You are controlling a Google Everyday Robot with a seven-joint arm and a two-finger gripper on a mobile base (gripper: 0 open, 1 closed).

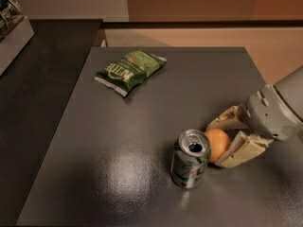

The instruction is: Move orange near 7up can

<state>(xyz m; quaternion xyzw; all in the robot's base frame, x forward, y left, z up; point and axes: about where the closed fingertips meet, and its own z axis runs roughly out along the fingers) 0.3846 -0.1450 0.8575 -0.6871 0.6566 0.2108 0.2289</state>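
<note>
The orange is a small round orange fruit on the dark table, right beside the 7up can and touching or nearly touching its upper right side. The can stands upright, silver and green with a shiny open top. My gripper comes in from the right, its two cream fingers one behind and one in front of the orange, starting to open.
A flat green chip bag lies at the back left of the dark table. A black counter runs along the left, with a box of items at its far end. The table's right edge is behind my arm.
</note>
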